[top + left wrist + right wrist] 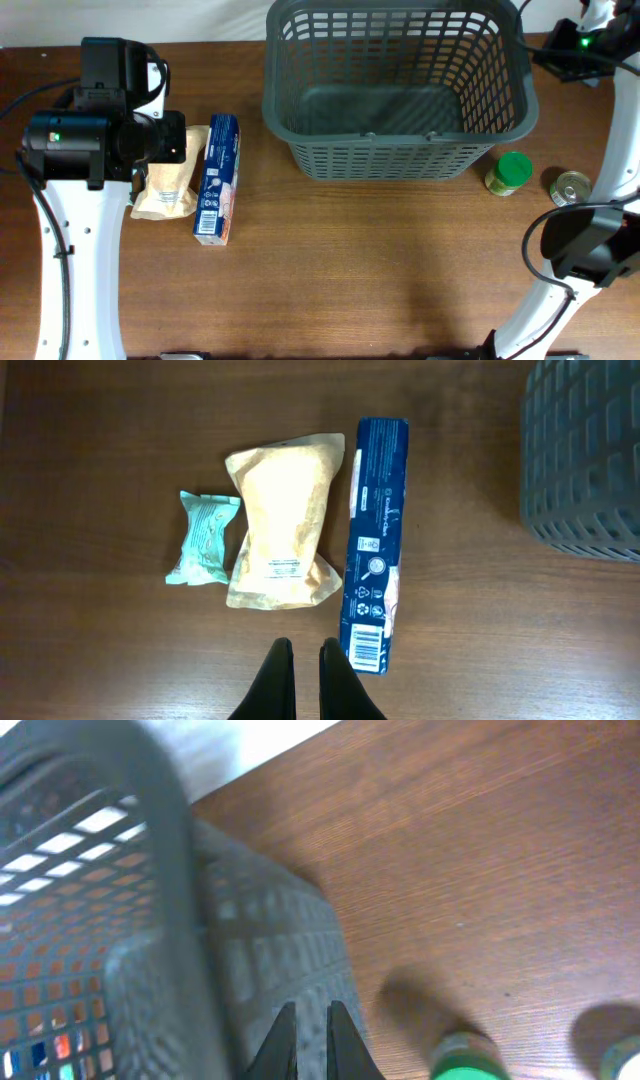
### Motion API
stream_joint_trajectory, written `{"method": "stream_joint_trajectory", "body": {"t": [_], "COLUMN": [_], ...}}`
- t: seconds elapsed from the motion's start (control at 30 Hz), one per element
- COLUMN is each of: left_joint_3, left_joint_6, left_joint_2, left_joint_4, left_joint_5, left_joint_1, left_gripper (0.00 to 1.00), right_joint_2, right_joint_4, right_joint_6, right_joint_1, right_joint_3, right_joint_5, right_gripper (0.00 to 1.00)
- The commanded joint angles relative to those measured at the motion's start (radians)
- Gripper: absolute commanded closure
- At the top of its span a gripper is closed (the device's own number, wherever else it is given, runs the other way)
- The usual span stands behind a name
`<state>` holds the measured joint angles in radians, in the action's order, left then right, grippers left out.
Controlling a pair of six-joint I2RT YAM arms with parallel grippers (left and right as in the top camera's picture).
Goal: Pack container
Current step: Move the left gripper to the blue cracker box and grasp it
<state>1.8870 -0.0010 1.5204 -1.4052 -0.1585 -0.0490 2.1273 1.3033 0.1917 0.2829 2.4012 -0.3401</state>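
Dark brown wood-grain table (350, 250) under soft light, white backdrop (150, 20) beyond.

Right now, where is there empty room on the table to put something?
The bare table in front of the basket, between the blue box and the can, is free. Crowded: the pouch and packet beside the box, and the jar beside the can.

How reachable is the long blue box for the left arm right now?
Probably yes. The left gripper hangs right by one end of the blue box, with nothing on top of it. The tan pouch lies close alongside, and the fingers look shut, so they would need opening first.
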Motion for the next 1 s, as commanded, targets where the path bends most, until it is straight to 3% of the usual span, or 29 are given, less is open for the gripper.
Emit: {"method": "stream_joint_trajectory", "body": {"t": [0.0,0.5,0.53,0.63,0.7,0.97], "left_joint_3": [0.010,0.010,0.010,0.009,0.008,0.007], "left_joint_6": [-0.005,-0.005,-0.005,0.017,0.025,0.029], "left_joint_2": [0.003,0.003,0.003,0.005,0.018,0.129], "left_joint_4": [0.006,-0.011,-0.012,-0.021,-0.037,-0.054], "left_joint_5": [-0.007,-0.008,-0.008,-0.007,-0.007,0.004], "left_joint_1": [0.006,0.006,0.006,0.006,0.006,0.029], "left_gripper": [0.98,0.97,0.91,0.47,0.27,0.04], "right_joint_2": [-0.010,-0.012,-0.017,-0.045,-0.071,-0.273], "right_joint_4": [-0.010,0.017,0.017,0.016,0.022,0.091], "right_joint_6": [0.000,-0.021,-0.022,-0.010,-0.004,0.001], "right_joint_1": [-0.058,-0.085,-0.076,-0.014,0.038,0.285], "right_joint_3": [0.004,0.005,0.006,0.006,0.006,0.006], "right_joint_5": [-0.007,-0.013,0.020,0.095,0.094,0.210], "right_gripper": [0.96,0.96,0.96,0.96,0.96,0.96]}}
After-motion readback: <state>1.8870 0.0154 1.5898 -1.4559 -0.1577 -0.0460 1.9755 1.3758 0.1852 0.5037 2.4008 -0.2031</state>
